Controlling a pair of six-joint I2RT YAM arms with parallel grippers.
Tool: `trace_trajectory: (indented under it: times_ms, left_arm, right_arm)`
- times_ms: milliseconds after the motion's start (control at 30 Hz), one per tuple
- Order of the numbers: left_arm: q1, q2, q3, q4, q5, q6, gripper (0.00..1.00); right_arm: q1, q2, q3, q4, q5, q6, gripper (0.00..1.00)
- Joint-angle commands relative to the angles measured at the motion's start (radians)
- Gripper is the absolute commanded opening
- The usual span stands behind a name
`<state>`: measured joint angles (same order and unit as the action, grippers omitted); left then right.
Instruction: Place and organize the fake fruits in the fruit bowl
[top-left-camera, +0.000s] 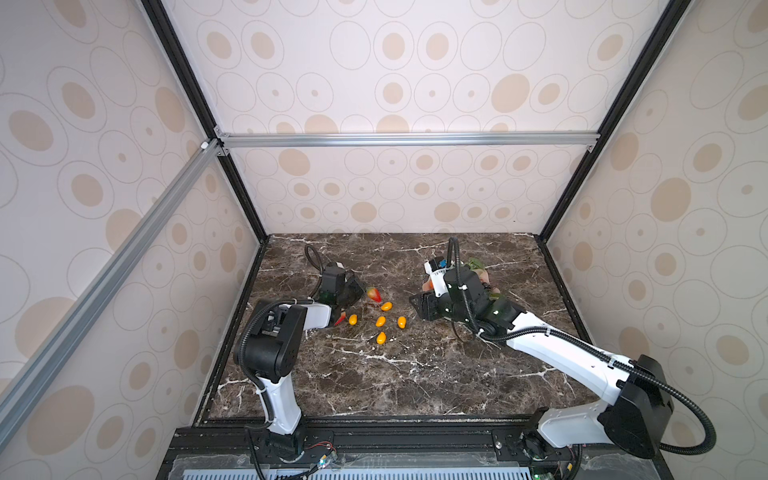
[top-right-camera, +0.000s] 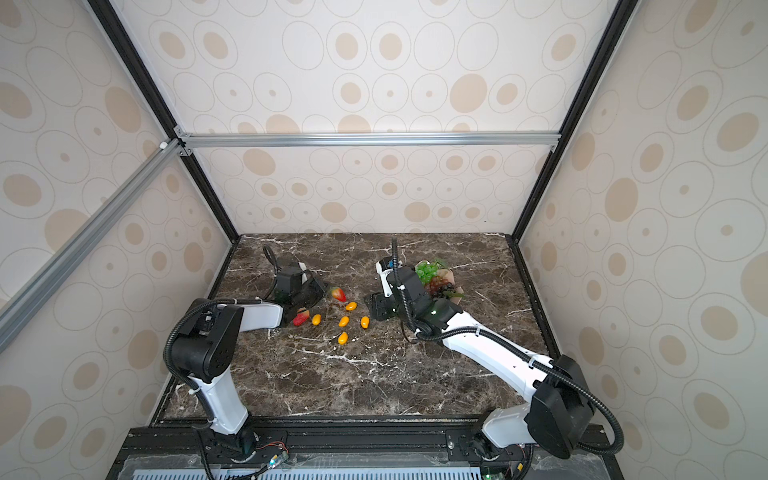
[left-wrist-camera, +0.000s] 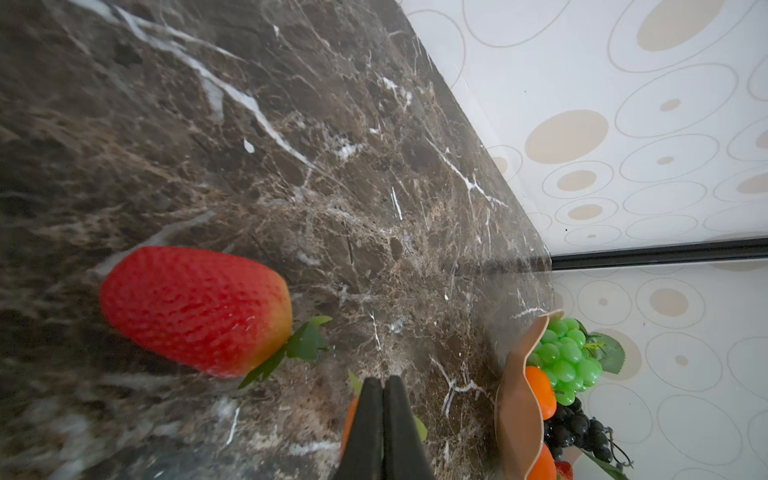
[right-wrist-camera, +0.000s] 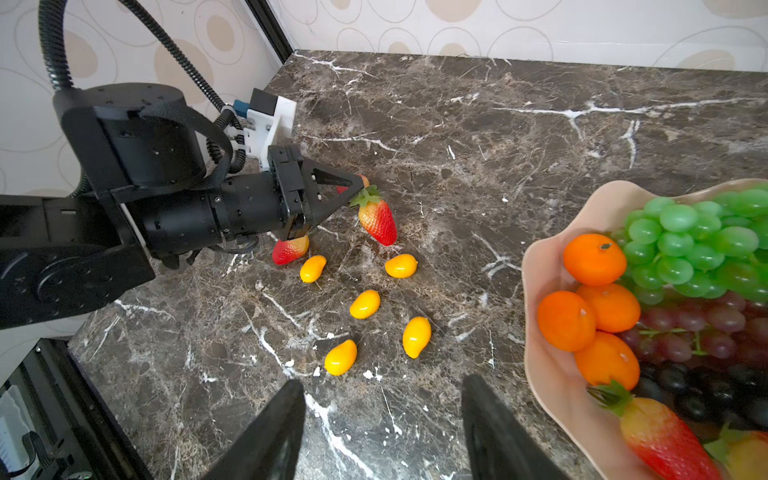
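Note:
My left gripper (left-wrist-camera: 384, 380) (right-wrist-camera: 358, 187) is shut on the green leaves of a red strawberry (right-wrist-camera: 378, 220) (top-left-camera: 374, 294), whose body hangs just under the tips. A second strawberry (left-wrist-camera: 195, 307) lies on the table beside it, and another strawberry (right-wrist-camera: 289, 250) (top-right-camera: 300, 318) lies under the gripper body. Several yellow-orange kumquats (right-wrist-camera: 365, 304) (top-left-camera: 380, 321) are scattered on the marble between the arms. The pink wavy fruit bowl (right-wrist-camera: 540, 374) (left-wrist-camera: 515, 399) holds tangerines (right-wrist-camera: 594, 257), green grapes (right-wrist-camera: 685, 245), red-purple grapes (right-wrist-camera: 698, 328), black grapes (right-wrist-camera: 698, 390) and two strawberries (right-wrist-camera: 660, 436). My right gripper (right-wrist-camera: 382, 384) (top-left-camera: 424, 307) is open over bare table beside the bowl.
The dark marble table (top-left-camera: 374, 374) is enclosed by patterned walls and black frame posts (top-left-camera: 552, 232) at the back corners. The right arm (top-left-camera: 540, 336) hides most of the bowl in the top left view. A black rail (top-left-camera: 374, 436) runs along the front edge.

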<state>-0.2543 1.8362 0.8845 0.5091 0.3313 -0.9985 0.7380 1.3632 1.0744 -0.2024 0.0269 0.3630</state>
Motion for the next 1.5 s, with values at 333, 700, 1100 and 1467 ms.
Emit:
trace_trajectory:
  times_ms: [333, 700, 1100, 1467]
  left_arm:
    - [-0.008, -0.072, 0.008, 0.067, 0.128, 0.095, 0.00]
    - [-0.118, -0.124, 0.071, 0.074, 0.181, 0.080, 0.00]
    - [-0.283, -0.069, 0.201, 0.129, 0.147, -0.012, 0.00]
    - [-0.430, 0.082, 0.345, 0.135, 0.102, -0.032, 0.00]
  right_arm:
    - [-0.014, -0.009, 0.012, -0.054, 0.086, 0.017, 0.71]
    - [-0.088, -0.034, 0.001, -0.105, 0.065, 0.051, 0.72]
    - [-0.219, -0.206, -0.140, -0.123, 0.026, 0.112, 0.84]
    - [-0.318, -0.329, -0.184, -0.264, 0.115, 0.132, 0.83]
